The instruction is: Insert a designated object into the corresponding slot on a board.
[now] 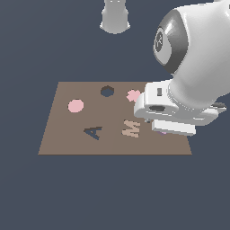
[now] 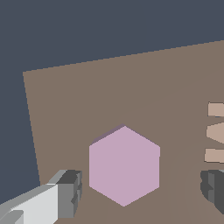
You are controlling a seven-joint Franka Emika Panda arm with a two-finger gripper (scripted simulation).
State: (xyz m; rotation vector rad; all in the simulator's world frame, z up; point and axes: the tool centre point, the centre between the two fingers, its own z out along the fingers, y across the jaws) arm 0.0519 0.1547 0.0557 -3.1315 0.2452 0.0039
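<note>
The hand (image 2: 140,192) stands with its fingers apart and holds nothing: in the wrist view one finger (image 2: 70,192) shows on one side of the hexagonal block (image 2: 124,165) and the other finger on the opposite side, each with bare board between it and the block. So the block lies directly under the hand, between the two fingers and untouched. It rests flat on the board (image 1: 67,134), near the board's corner, with the tan M (image 1: 131,128) just beside it.

In the exterior view the hand (image 1: 167,128) covers almost all of the block; only a sliver of lilac (image 1: 161,132) peeps out beneath it. The block has no long axis, being a regular hexagon; whether the fingers face flats or corners I cannot tell for sure.

From the block, the slot (image 1: 107,91) lies well apart, past the M and the pink flower-shaped piece (image 1: 133,95), toward the exterior view's left and the board's far edge. I judge the next move is a straight descent and a closing on the block, then a carry to that slot.
</note>
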